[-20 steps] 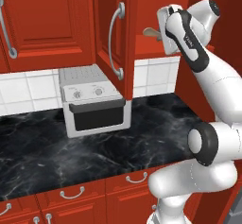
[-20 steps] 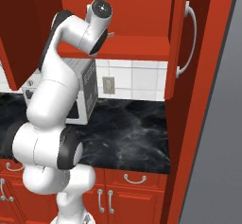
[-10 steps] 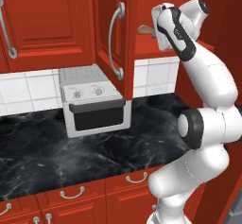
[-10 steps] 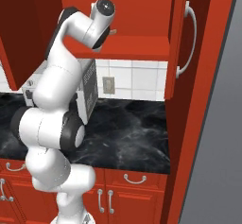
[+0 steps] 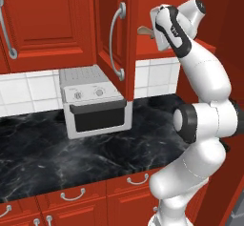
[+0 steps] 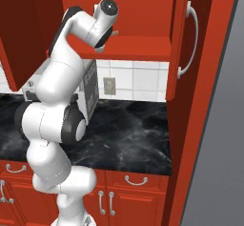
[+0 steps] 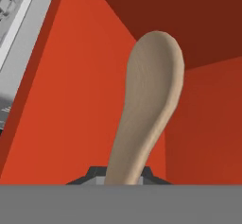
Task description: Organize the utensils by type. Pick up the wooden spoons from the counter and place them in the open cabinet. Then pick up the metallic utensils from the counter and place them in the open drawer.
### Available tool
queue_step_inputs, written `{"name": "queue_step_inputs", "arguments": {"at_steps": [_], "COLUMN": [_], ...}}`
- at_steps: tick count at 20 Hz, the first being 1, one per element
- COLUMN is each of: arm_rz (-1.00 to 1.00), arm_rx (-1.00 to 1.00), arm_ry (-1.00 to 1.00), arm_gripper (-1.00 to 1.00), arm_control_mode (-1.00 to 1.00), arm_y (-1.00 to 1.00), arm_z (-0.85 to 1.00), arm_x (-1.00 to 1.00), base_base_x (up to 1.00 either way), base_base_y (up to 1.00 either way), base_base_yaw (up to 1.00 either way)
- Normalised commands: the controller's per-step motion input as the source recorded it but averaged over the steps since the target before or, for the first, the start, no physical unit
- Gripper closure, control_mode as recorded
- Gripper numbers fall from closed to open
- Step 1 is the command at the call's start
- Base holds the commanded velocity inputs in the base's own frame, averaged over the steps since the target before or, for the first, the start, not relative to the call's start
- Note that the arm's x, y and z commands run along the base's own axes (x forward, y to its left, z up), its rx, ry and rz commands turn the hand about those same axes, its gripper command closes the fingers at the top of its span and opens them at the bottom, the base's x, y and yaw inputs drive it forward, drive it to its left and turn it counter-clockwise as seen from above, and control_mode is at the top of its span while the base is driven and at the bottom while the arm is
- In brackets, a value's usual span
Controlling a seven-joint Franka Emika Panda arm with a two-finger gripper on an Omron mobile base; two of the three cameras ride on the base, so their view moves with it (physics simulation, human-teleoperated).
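One wooden spoon (image 7: 150,106) inside cabinet (image 7: 80,100) walls.

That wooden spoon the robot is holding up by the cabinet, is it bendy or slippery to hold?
Probably stiff: the wooden spoon juts straight out from the gripper without drooping. It looks light, since a pinch at the handle end carries it. Its matte surface suggests little slip, though the rounded handle might twist in the grip.

A tan wooden spoon (image 7: 149,109), pale bowl forward, is held up inside the red open cabinet (image 6: 143,10), above the glossy black counter (image 5: 57,153).
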Motion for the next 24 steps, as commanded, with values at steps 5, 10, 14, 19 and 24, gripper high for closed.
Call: {"name": "queue_step_inputs", "arguments": {"at_steps": [5,10,14,19,24], "arm_rz": [0.00,0.00,0.01,0.03,0.05], "arm_rx": [0.00,0.00,0.00,0.00,0.00], "arm_ry": [0.00,0.00,0.00,0.00,0.00], "arm_gripper": [1.00,1.00,1.00,1.00,1.00], "arm_control_mode": [-1.00,-1.00,-1.00,-1.00,-1.00], "arm_y": [0.13,0.11,0.03,0.00,0.02], "arm_z": [-0.30,-0.12,-0.01,0.00,0.06], "arm_x": [0.11,0.31,0.42,0.43,0.43], "base_base_x": [0.00,0.00,0.00,0.00,0.00], "base_base_y": [0.00,0.00,0.00,0.00,0.00], "base_base_yaw": [0.00,0.00,0.00,0.00,0.00]}}
